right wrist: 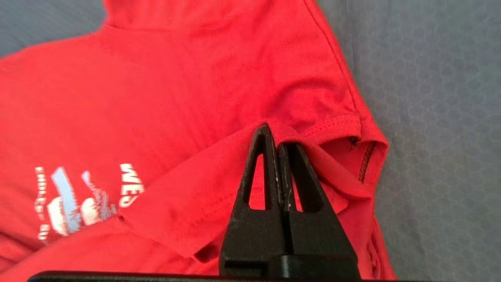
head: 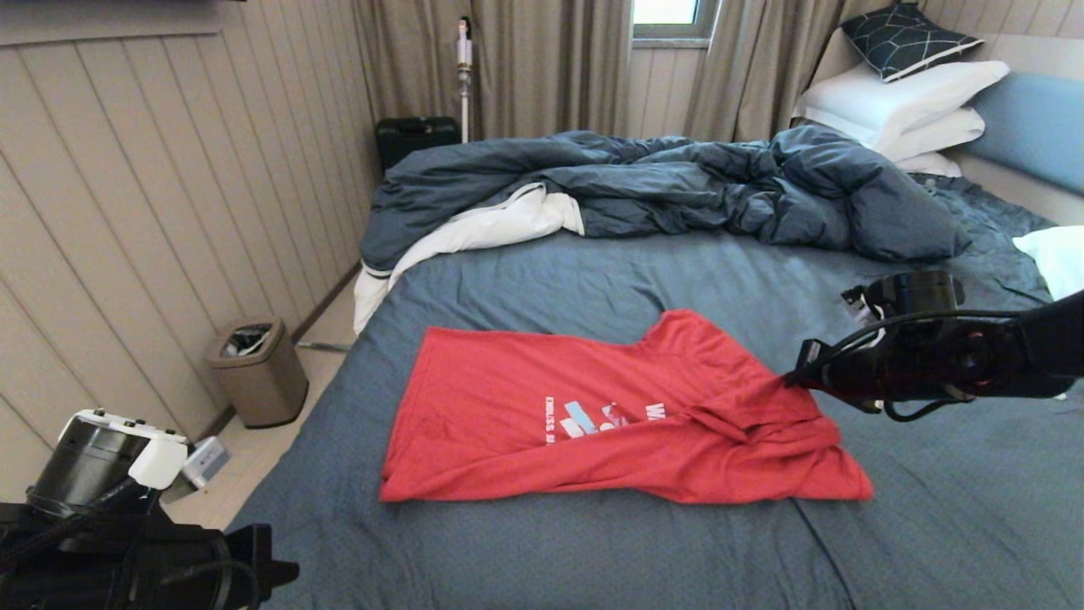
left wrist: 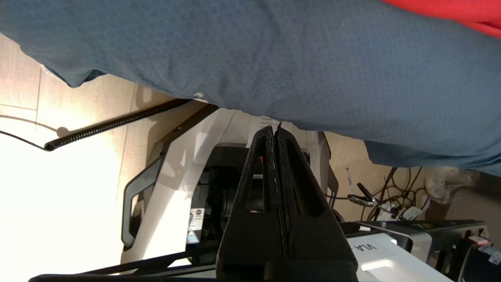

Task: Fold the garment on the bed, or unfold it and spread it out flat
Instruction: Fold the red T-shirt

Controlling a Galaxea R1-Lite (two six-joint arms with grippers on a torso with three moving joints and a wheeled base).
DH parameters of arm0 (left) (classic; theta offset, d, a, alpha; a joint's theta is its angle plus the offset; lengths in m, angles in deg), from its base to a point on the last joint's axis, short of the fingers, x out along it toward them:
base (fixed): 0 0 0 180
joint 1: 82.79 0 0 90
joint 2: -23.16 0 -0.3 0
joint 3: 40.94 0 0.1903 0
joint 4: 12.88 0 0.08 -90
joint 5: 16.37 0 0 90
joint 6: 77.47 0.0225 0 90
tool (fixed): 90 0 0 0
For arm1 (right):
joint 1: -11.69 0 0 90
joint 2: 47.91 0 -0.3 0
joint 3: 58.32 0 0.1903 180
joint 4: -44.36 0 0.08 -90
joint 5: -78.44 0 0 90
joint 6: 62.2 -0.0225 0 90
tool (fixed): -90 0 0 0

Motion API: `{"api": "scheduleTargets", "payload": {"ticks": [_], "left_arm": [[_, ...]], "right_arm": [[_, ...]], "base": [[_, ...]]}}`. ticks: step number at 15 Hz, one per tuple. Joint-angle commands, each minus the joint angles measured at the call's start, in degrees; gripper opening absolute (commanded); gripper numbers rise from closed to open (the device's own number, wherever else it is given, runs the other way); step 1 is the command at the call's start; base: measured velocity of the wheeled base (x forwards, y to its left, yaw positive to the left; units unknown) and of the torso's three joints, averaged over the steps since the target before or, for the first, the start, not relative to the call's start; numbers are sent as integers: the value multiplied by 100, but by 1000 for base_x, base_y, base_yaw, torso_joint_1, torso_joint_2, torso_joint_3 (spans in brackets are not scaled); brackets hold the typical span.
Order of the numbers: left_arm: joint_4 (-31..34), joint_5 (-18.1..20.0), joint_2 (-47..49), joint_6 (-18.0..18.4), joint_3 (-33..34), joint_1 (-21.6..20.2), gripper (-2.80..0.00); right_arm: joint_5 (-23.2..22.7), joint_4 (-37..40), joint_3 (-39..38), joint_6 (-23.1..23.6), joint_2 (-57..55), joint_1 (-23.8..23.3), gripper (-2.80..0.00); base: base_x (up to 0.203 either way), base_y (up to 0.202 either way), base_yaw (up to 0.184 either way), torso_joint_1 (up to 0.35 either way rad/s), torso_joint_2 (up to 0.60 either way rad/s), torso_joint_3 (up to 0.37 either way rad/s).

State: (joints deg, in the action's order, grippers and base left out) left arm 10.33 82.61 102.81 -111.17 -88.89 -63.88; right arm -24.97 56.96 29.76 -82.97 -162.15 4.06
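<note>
The red T-shirt [head: 593, 415] is lying on the slate-blue sheet of the bed [head: 525, 280], on the half nearer the robot, well apart from the rumpled dark blue duvet [head: 677, 191] that is piled across the far half. Its lower body is lying fairly flat toward the side of the bed where the small bin [head: 258, 368] is standing on the floor, while the end away from the bin is bunching into folds. A flap of red cloth is covering part of the white lettering and the white-and-light-blue striped graphic [head: 593, 417], so only pieces of the words are showing.

The right hand [head: 792, 379] is reaching in from the side of the bed away from the bin and is clenching a fold of the T-shirt at the bunched end, close to a stitched sleeve hem [right wrist: 332, 127]; in the right wrist view its two black fingers [right wrist: 262, 164] are pressing together with red fabric caught at their tips, and the cloth is rising toward them in a small ridge.

The left hand [left wrist: 276, 129] is hanging beside the near edge of the bed, on the bin's side, with its fingers clenched together on nothing. It is sitting above the level of the sheet, well apart from the T-shirt.

White pillows [head: 898, 106] and a dark patterned cushion [head: 906, 38] are stacking up against the light blue headboard [head: 1033, 127], beyond the duvet
</note>
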Motion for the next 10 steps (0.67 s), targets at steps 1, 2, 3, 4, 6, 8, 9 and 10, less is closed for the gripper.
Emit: {"api": "scheduleTargets", "payload": {"ticks": [1, 2, 3, 4, 6, 8, 9, 10], "left_arm": [[-2, 8, -10, -22, -2, -1, -280], [-2, 8, -28, -22, -2, -1, -280], [-2, 8, -40, -31, -2, -1, -280], [-2, 8, -45, -39, 3, -1, -280], [-2, 8, -63, -44, 31, -1, -280], [-2, 8, -54, -44, 33, -1, -280], [-2, 8, -51, -39, 24, -1, -280], [-2, 8, -45, -39, 24, -1, -280]], "right_arm": [[-4, -2, 34, -1, 156, -38, -280], [-3, 4, 49, 3, 165, -45, -280], [-3, 4, 38, 12, 157, -38, -280], [-3, 4, 1, 12, 143, -27, -280], [5, 6, -85, -1, 121, 30, -280], [6, -2, -99, 73, 141, 34, 0], [6, -5, -91, 82, 165, 25, 0], [13, -5, -91, 90, 192, 17, 0]], "base": [[0, 0, 0, 0, 0, 0], [0, 0, 0, 0, 0, 0], [0, 0, 0, 0, 0, 0], [0, 0, 0, 0, 0, 0], [0, 0, 0, 0, 0, 0], [0, 0, 0, 0, 0, 0], [0, 0, 0, 0, 0, 0], [0, 0, 0, 0, 0, 0]]}}
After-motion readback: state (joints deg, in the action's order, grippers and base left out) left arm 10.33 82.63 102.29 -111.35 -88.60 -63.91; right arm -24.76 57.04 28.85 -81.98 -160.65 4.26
